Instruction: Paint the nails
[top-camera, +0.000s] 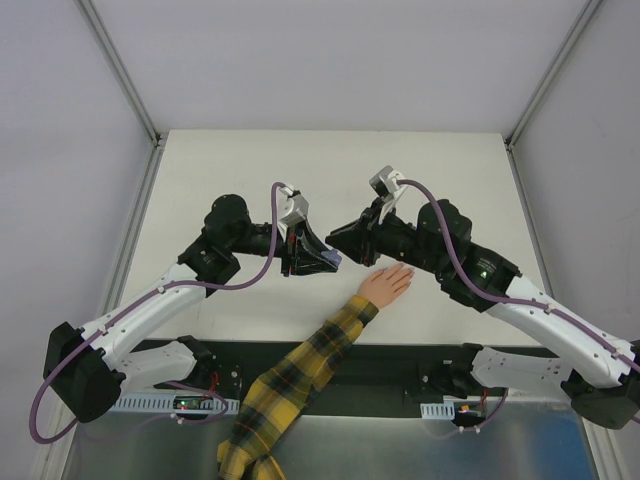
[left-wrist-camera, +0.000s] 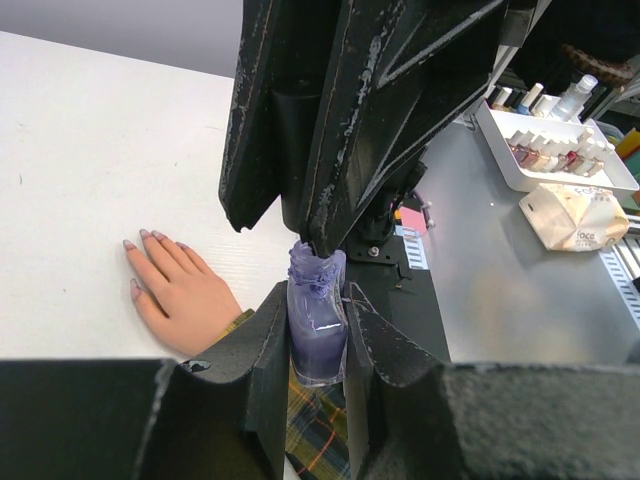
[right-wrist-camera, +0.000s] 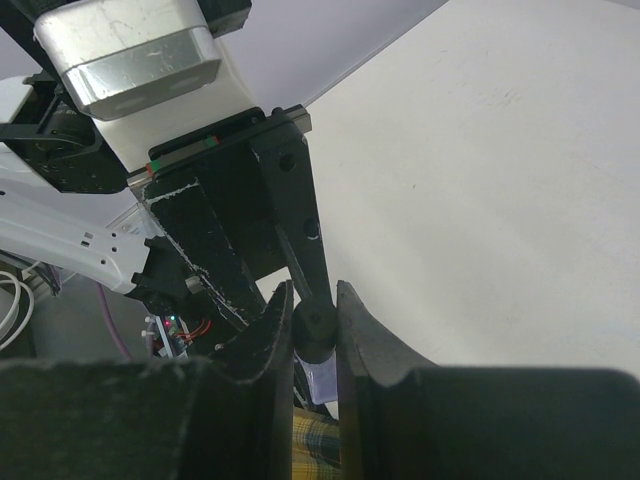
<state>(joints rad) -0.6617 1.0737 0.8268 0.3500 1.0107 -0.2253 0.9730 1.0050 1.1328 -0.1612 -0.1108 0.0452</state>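
Note:
A small peach hand (top-camera: 388, 283) lies flat on the white table, palm down, its arm in a yellow-and-black plaid sleeve (top-camera: 300, 380). The nails (left-wrist-camera: 148, 236) are small and pale mauve at the fingertips. My left gripper (left-wrist-camera: 317, 300) is shut on a purple bottle (left-wrist-camera: 318, 330), held upright just left of the hand (left-wrist-camera: 185, 290). My right gripper (right-wrist-camera: 313, 300) is shut on the bottle's dark cap (right-wrist-camera: 313, 326), right over the smeared bottle neck (left-wrist-camera: 316, 266). The two grippers meet above the wrist, left (top-camera: 322, 258) and right (top-camera: 347, 245).
Off the table's near side, on a grey metal bench, stands a white tray (left-wrist-camera: 497, 140) holding several polish bottles, with a crumpled white packet (left-wrist-camera: 575, 220) beside it. The arms' bases and cables run along the near edge.

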